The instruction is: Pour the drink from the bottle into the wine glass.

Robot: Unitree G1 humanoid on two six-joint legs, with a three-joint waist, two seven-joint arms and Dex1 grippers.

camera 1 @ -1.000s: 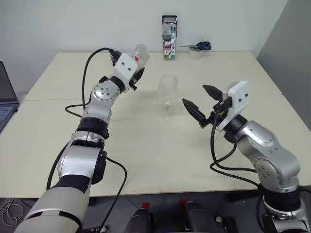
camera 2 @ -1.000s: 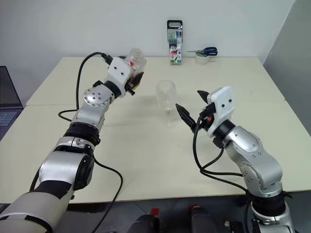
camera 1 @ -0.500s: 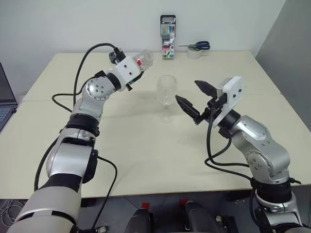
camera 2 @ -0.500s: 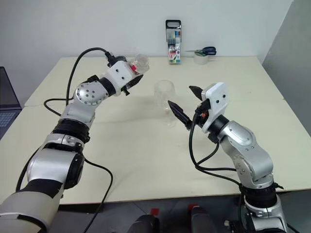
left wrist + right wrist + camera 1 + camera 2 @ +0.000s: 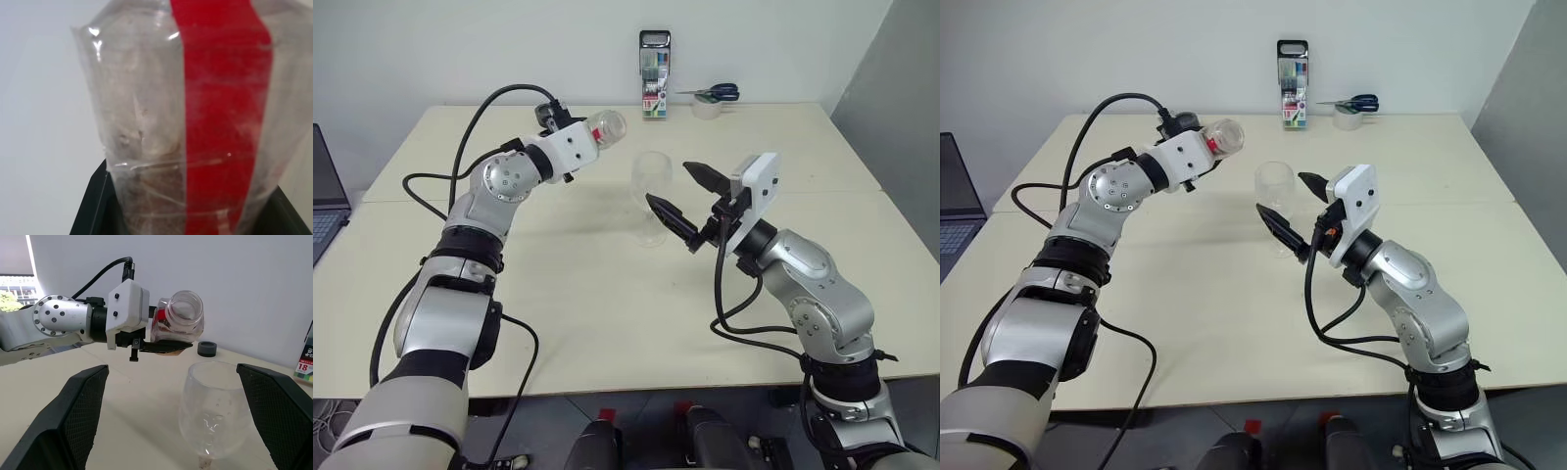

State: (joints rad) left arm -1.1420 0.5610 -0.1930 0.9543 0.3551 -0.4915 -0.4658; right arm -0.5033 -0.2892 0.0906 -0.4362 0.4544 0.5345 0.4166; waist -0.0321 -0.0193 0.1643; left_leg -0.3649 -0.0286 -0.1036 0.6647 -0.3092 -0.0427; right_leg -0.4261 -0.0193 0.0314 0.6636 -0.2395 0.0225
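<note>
Clear plastic bottle (image 5: 604, 125) is pinched in my left gripper (image 5: 161, 346), lifted off the table (image 5: 607, 313) and tipped roughly level, open mouth toward the wine glass (image 5: 651, 194). Cap looks off; a small dark ring (image 5: 207, 348) lies on the table behind, could be the cap, can't confirm. Bottle looks almost empty from the right wrist view, with only a reddish trace near the label; I can't see the drink as a body of liquid. Glass bowl looks empty too, a few droplets on the wall. So: pick-up and tilt done, actual pour into the glass not visibly done.

Bottle mouth sits up and to my left of the glass rim, near but not over it.

Right gripper (image 5: 677, 196) is spread wide, holding nothing, fingers either side of the glass bowl, just beside it, no contact I can confirm. Glass stands upright mid-table.
</note>
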